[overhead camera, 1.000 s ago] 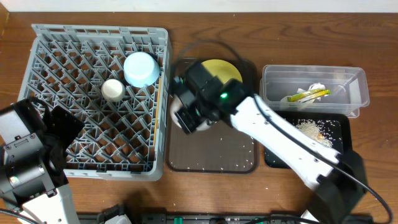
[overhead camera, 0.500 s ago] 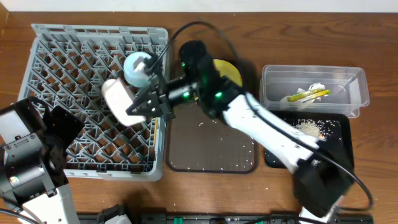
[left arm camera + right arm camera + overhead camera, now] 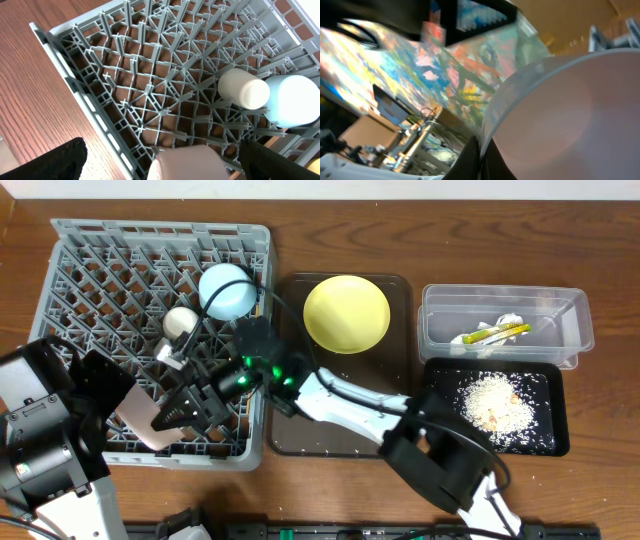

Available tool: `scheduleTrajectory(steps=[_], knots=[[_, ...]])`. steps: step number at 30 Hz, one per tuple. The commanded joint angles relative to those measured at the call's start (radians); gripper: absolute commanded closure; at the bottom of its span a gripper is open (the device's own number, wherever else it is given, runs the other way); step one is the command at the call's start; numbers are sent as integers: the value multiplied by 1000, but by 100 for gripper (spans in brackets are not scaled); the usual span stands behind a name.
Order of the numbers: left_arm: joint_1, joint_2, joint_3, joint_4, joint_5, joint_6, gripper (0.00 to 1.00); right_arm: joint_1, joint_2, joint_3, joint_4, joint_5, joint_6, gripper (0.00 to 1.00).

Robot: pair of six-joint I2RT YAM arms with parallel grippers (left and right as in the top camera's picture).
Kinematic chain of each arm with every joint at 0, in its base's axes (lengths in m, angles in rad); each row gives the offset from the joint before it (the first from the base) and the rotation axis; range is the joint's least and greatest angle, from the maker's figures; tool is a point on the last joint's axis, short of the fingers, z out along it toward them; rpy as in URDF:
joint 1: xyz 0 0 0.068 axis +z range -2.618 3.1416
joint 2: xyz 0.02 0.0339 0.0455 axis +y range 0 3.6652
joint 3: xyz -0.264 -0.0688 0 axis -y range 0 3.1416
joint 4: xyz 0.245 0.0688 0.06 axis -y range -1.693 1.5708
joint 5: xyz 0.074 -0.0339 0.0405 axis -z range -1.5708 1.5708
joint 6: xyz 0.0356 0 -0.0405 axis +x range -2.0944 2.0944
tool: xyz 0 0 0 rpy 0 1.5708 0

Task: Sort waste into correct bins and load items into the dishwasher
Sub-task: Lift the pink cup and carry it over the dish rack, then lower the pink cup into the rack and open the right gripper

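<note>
My right gripper (image 3: 190, 408) is shut on the rim of a pale pinkish-white bowl (image 3: 140, 420) and holds it tilted over the front left part of the grey dish rack (image 3: 100, 250). In the right wrist view the fingers (image 3: 481, 156) pinch the bowl's rim (image 3: 555, 120). My left gripper (image 3: 165, 162) is open over the same rack corner, with that bowl (image 3: 186, 161) between its fingers' line of sight. A light blue bowl (image 3: 227, 290) and a small white cup (image 3: 180, 322) stand upturned in the rack. The yellow plate (image 3: 346, 313) lies on the brown tray. No chopsticks show.
The brown tray (image 3: 340, 435) sits right of the rack with rice grains scattered on it. The clear tub (image 3: 570, 330) holds white paper and the snack wrapper (image 3: 495, 333). The black tray (image 3: 545, 435) holds rice (image 3: 490, 398). The right arm stretches across the brown tray.
My right arm has swung left from the brown tray across the rack, carrying the pale bowl to the rack's front left. The yellow plate is now uncovered. The left arm has not moved.
</note>
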Motion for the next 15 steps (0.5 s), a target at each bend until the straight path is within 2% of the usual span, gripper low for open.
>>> scheduleTrajectory(steps=[1,10,15], knots=[[3,-1,12,-4,-16,13,2,-11,61,7,6,29,66,99],[3,-1,12,-4,-16,13,2,-44,82,6,1,21,116,99],[3,-1,12,-4,-16,13,2,-72,82,6,-92,20,117,99]])
